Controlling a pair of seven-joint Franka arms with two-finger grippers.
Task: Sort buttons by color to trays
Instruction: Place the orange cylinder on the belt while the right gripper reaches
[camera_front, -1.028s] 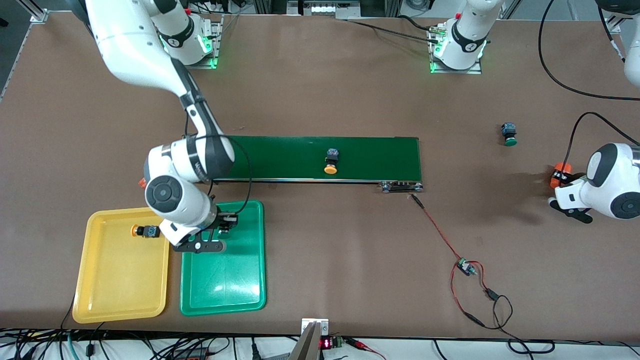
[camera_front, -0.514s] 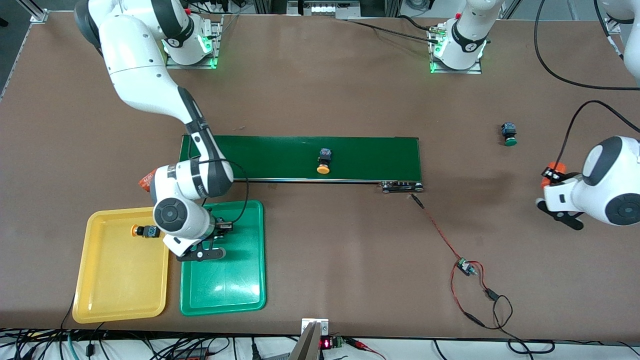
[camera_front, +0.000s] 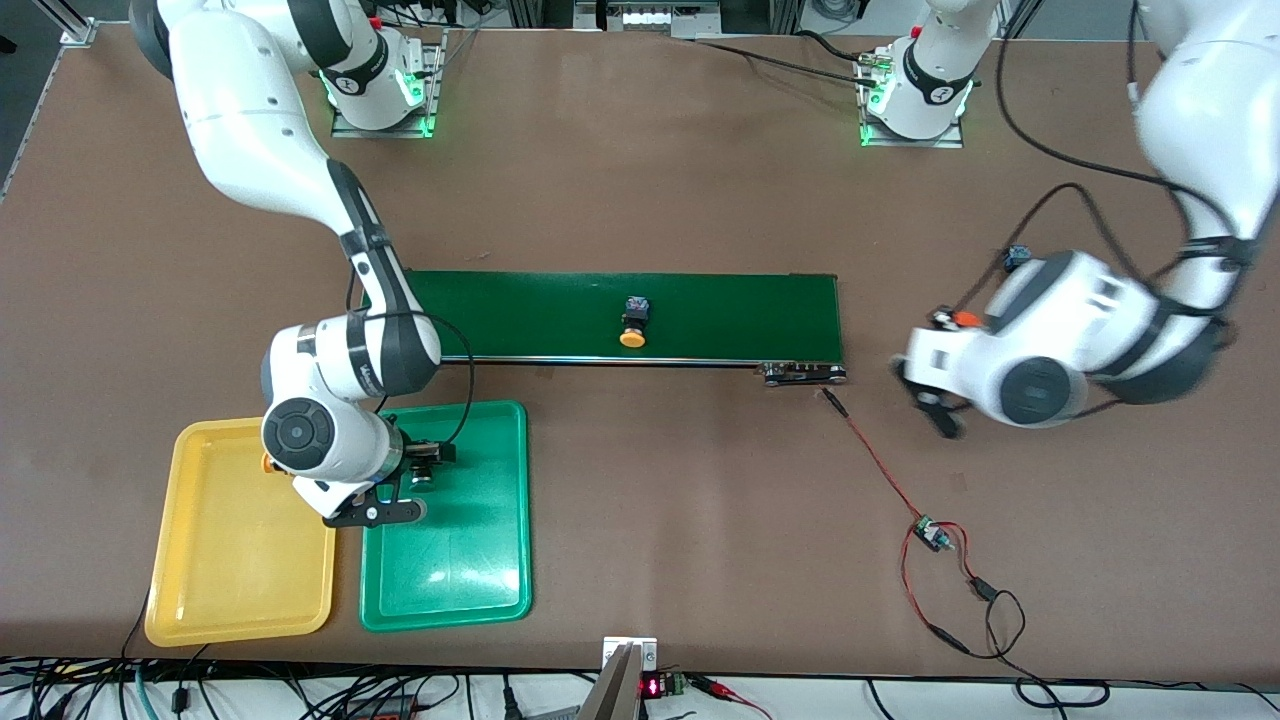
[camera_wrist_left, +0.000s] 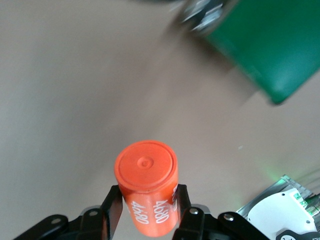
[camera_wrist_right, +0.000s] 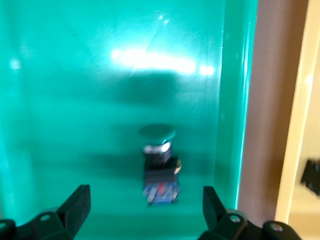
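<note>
Buttons: one green-capped button (camera_wrist_right: 159, 165) lies released on the green tray (camera_front: 490, 560) directly beneath the right end effector (camera_wrist_right: 145, 210), its jaws spread wide, long axis toward twelve o'clock, while the left end effector (camera_wrist_left: 146, 220) clenches an orange cylinder (camera_wrist_left: 147, 192).

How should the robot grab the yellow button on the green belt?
Probably from above, jaws across the dark boxy body of the yellow button on the conveyor belt. It lies on its side, cap toward the front camera; the body's flat sides should hold better than the round cap.
</note>
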